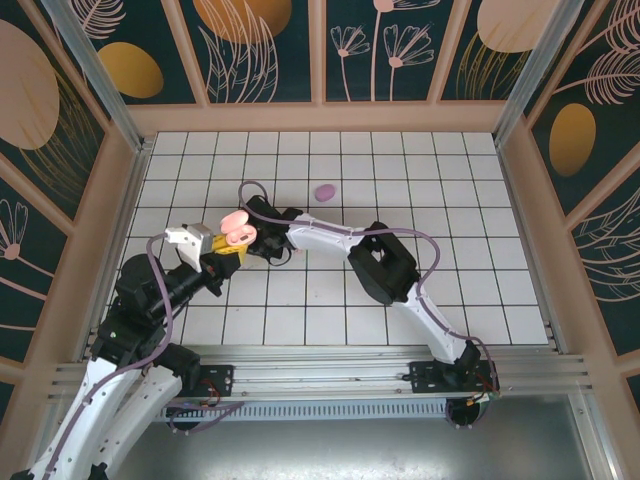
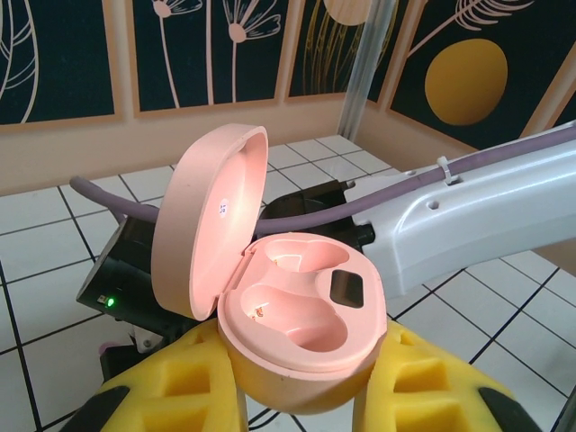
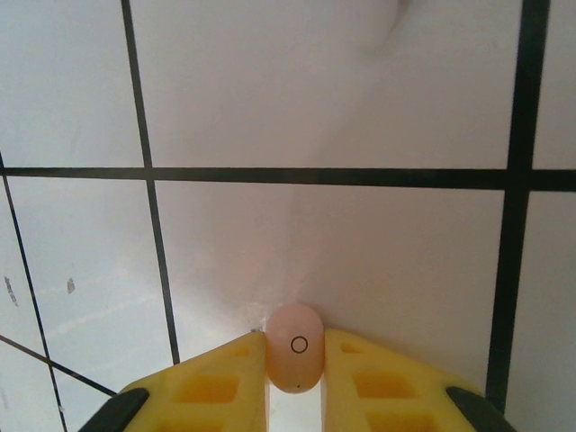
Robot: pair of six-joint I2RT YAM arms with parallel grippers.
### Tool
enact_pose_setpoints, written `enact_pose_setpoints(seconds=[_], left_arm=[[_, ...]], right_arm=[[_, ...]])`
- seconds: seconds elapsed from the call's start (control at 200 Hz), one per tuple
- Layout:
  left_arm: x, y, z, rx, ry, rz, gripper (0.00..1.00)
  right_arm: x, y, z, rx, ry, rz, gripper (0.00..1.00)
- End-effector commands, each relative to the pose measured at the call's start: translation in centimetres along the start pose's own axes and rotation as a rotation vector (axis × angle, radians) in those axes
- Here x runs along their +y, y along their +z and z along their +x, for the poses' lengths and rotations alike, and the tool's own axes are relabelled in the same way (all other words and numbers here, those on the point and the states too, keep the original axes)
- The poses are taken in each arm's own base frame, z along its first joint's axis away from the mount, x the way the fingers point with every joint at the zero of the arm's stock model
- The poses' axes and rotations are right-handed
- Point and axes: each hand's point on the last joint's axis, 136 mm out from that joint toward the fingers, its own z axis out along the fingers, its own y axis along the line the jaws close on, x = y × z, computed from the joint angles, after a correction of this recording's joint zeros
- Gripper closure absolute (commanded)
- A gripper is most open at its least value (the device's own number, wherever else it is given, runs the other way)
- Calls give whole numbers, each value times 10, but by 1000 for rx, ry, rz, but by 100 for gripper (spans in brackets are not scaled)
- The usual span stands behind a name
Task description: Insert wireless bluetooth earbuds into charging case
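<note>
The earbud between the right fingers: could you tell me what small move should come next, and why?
Probably lift it off the tiles: the earbud looks pinched by the right fingers, and the charging case in the left fingers stands open, both wells empty.

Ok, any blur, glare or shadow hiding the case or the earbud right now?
Left wrist: the open pink case is sharp and evenly lit, with no glare. Right wrist: the earbud is crisp, and the tiles are bright with only faint shading. Top external: even light, but the case is too small for detail.
</note>
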Motion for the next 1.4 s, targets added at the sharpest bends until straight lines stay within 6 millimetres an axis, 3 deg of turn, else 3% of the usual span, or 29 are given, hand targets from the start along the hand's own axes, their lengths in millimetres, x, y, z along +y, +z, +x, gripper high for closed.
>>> enact_pose_setpoints(seconds=[0.0,0.225,0.35,0.661,0.851,1.151,1.276,1.396], left_arm=[[-3,-6,-14,-43,34,3,93],[-7,-5,-16,-45,34,25,92],[-11,1,-12,-34,29,63,91],[-16,24,-10,-43,-17,149,91],[-15,50,-3,-29,-89,208,93],[-16,86,14,11,-135,249,95],[-27,104,22,29,-133,278,97],[-43,124,31,57,-138,324,98]], right_arm=[[-5,-7,-14,-16,-44,18,85],[-1,-35,-33,-63,-113,1,89],[-8,-56,-40,-96,-124,13,89],[-44,-141,-64,-232,-86,-1,89],[-97,-199,-69,-305,-6,-2,89],[-185,-286,-54,-421,95,39,89],[-204,-319,-47,-484,122,31,89],[-206,-340,-40,-500,116,-5,89]])
